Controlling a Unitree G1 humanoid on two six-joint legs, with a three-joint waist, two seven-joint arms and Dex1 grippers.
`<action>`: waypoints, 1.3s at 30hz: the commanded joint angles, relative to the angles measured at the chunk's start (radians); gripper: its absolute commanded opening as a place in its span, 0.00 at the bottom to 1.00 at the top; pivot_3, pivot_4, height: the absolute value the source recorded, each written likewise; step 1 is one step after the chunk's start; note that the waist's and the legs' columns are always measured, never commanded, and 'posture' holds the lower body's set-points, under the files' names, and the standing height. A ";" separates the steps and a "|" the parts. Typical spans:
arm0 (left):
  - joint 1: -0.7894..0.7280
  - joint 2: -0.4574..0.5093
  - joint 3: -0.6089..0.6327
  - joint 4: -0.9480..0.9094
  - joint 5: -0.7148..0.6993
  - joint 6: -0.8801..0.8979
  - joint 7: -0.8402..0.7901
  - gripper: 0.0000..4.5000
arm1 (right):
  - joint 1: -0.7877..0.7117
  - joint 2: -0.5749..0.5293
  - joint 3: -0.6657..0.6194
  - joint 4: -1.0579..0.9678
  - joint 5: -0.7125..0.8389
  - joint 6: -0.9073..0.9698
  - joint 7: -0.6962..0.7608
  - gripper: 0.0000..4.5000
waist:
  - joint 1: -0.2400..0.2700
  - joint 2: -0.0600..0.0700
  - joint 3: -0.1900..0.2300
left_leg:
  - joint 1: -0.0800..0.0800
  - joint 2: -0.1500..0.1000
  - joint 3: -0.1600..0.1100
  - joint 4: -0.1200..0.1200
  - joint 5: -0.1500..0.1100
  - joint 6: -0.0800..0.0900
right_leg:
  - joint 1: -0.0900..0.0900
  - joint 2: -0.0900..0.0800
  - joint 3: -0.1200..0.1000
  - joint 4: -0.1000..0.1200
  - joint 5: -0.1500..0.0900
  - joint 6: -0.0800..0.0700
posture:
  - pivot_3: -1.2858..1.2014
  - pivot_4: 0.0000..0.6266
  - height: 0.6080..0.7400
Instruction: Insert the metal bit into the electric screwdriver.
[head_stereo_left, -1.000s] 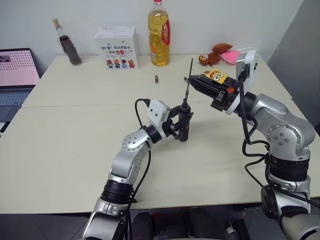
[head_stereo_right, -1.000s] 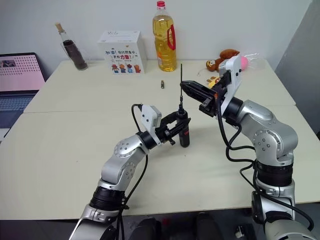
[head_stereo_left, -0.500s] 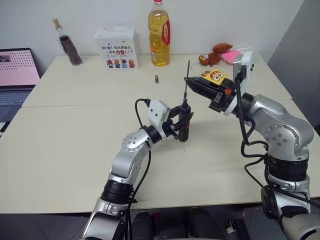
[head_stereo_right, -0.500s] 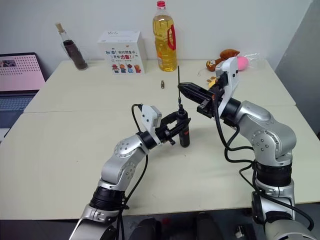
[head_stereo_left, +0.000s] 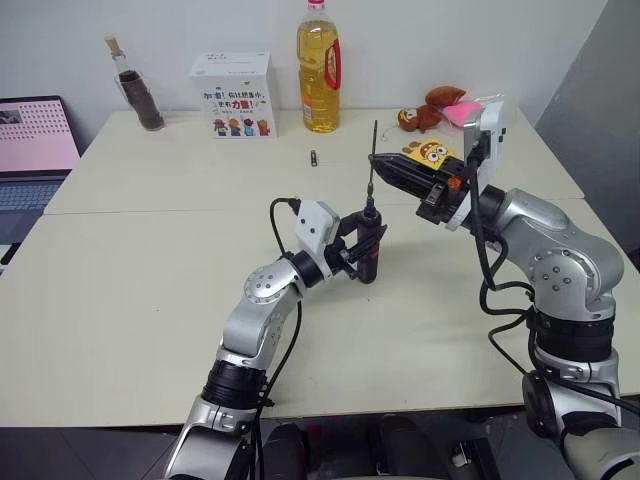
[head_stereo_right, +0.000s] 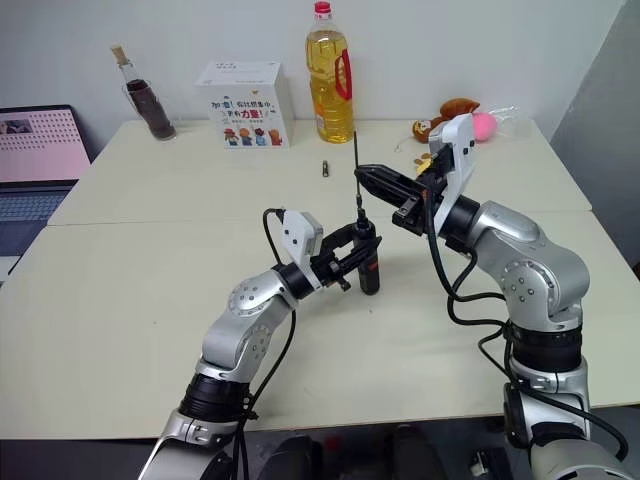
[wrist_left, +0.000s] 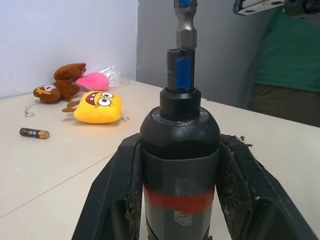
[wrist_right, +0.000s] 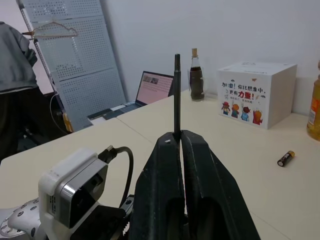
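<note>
Left gripper (head_stereo_left: 366, 247): I had it clenched on the electric screwdriver (head_stereo_left: 369, 252), upright over the table (head_stereo_left: 120, 300), near its middle.
Right gripper (head_stereo_left: 377, 162): I had it pinching the metal bit (head_stereo_left: 372, 160).
Metal bit: upright, lower end at the screwdriver's chuck.
Battery (head_stereo_left: 312, 158): toward the table's far edge.

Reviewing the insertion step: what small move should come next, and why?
Probably ease the right gripper straight down. It is shut on the metal bit, which stands upright with its lower end at the chuck of the electric screwdriver, held upright by the left gripper; full seating isn't evident.
</note>
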 joint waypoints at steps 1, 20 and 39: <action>0.001 -0.005 -0.013 -0.044 -0.002 -0.012 -0.009 0.36 | -0.027 -0.011 -0.027 -0.010 0.012 -0.016 -0.006 0.01 | 0.000 0.000 0.000 | 0.000 0.000 0.000 0.000 0.000 0.000 | 0.000 0.000 0.000 0.000 0.000 0.000 | 0.52 0.24 1.00; 0.014 -0.002 -0.016 -0.061 -0.004 -0.005 -0.006 0.36 | 0.008 -0.035 0.005 -0.037 0.019 -0.006 0.019 0.01 | 0.000 0.000 0.000 | -0.001 0.000 -0.001 0.000 0.000 0.000 | 0.000 0.000 -0.001 0.000 0.000 0.000 | 0.52 0.24 1.00; -0.004 -0.003 -0.023 -0.039 0.007 -0.004 -0.011 0.36 | 0.012 -0.083 0.035 -0.050 0.004 -0.011 0.075 0.01 | 0.001 0.000 0.000 | -0.001 0.000 -0.001 0.000 0.000 0.000 | 0.000 0.000 -0.001 -0.001 0.000 0.000 | 0.52 0.24 1.00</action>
